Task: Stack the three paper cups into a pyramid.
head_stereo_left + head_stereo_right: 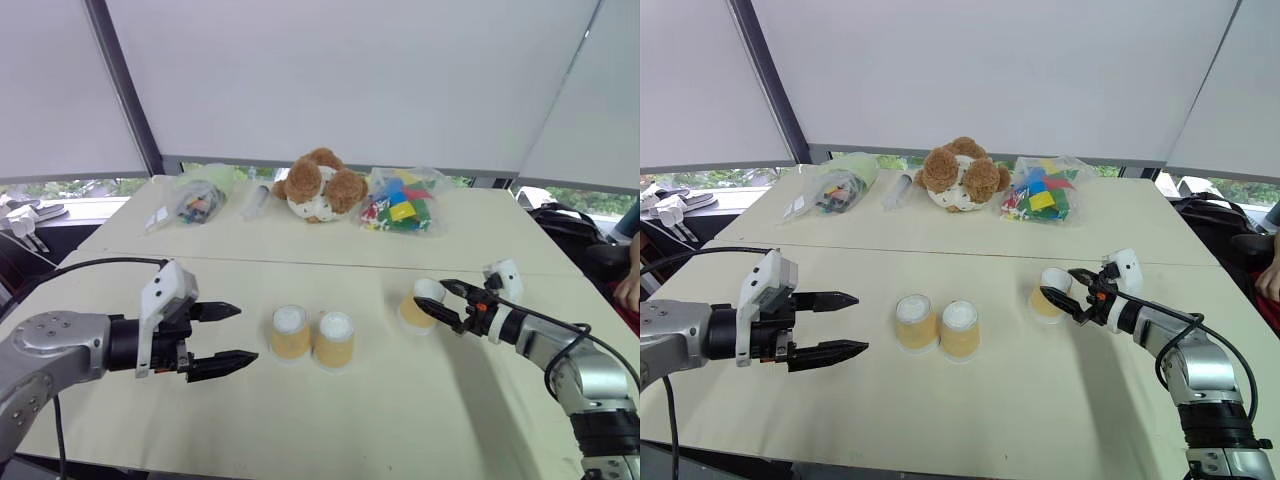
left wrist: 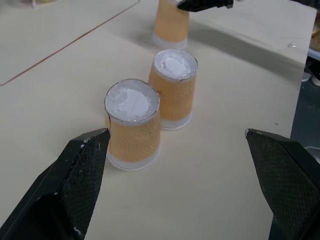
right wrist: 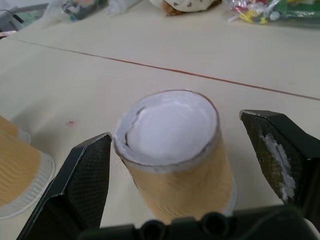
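- Right gripper [image 1: 1072, 290] spread wide around the third cup [image 3: 175, 155], one finger on each side, not squeezing yet; cup sits upside down on the table [image 1: 400, 400], apart from the other two.
- Left gripper [image 1: 228, 338] also spread, empty, hovering just beside the base pair: left cup [image 1: 290, 332] and middle cup [image 1: 334, 340], both inverted, nearly touching.
- Risk: thin paper, a hard squeeze could crush the wall or pop the cup out sideways.
- Risk: placing it off-centre on the two white bases could tip it or knock the pair apart.
- Risk: left fingers could nudge the pair.
- Teddy bear [image 1: 318, 186], bagged blocks [image 1: 402, 205], another bag [image 1: 195, 198] well behind; nothing blocks the path.
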Controlling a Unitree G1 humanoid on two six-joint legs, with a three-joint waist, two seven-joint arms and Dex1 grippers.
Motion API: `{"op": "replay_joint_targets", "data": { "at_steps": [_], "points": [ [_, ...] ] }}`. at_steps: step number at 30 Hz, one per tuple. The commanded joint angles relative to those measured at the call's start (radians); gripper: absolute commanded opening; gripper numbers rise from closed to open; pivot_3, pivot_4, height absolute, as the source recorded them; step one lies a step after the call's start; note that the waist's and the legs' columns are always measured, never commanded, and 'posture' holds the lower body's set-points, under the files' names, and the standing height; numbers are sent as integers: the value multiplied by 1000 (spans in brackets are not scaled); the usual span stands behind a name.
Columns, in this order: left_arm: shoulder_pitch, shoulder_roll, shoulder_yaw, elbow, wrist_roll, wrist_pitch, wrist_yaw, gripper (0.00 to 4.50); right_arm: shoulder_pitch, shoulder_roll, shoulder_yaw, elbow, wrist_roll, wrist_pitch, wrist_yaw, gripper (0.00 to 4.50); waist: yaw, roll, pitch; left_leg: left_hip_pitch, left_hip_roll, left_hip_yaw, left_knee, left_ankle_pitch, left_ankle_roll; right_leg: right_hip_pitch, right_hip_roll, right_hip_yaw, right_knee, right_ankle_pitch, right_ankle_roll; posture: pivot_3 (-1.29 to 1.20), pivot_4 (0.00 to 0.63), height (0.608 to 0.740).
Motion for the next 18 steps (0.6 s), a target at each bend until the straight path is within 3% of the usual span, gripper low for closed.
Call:
{"op": "replay_joint_targets", "data": {
  "at_steps": [1, 4, 6, 7, 12, 18],
  "points": [
    [-30, -15, -18, 28, 37, -76, -21, 4449, -33, 11, -1, 16, -14, -24, 13, 4500, 0, 0, 0, 0, 0, 0, 0, 0, 0, 0, 0, 0, 0, 0, 0, 0, 150, 740],
    [-87, -28, -53, 105, 65, -135, -69, 4500, -47, 27, -4, 33, -15, -27, 20, 3602, 2, 0, 0, 0, 0, 0, 0, 0, 0, 0, 0, 0, 0, 0, 0, 0, 150, 740],
    [-113, -31, -66, 134, 68, -149, -90, 4500, -50, 32, -7, 31, -15, -27, 24, 2569, 2, 0, 0, 0, 0, 0, 0, 0, 0, 0, 0, 0, 0, 0, 0, 0, 150, 740],
    [-123, -28, -78, 149, 75, -159, -107, 4500, -50, 31, -6, 25, -15, -23, 28, 2320, 2, 0, 0, 0, 0, 0, 0, 0, 0, 0, 0, 0, 0, 0, 0, 0, 150, 740],
    [-180, -37, -144, 233, 132, -224, -175, 4500, -85, 25, -18, -17, 11, 26, 20, 2319, 1, 1, 0, 0, 0, 1, 0, 0, 0, 0, 0, 0, 0, 0, 0, 0, 150, 740],
    [-215, -20, -170, 359, 211, -300, -256, 4500, -333, 0, 62, -302, 130, 370, -21, 2319, -12, 4, 2, -1, 1, 3, -1, 0, 0, -5, 1, 2, 4, 0, 0, 0, 150, 740]
  ]
}}
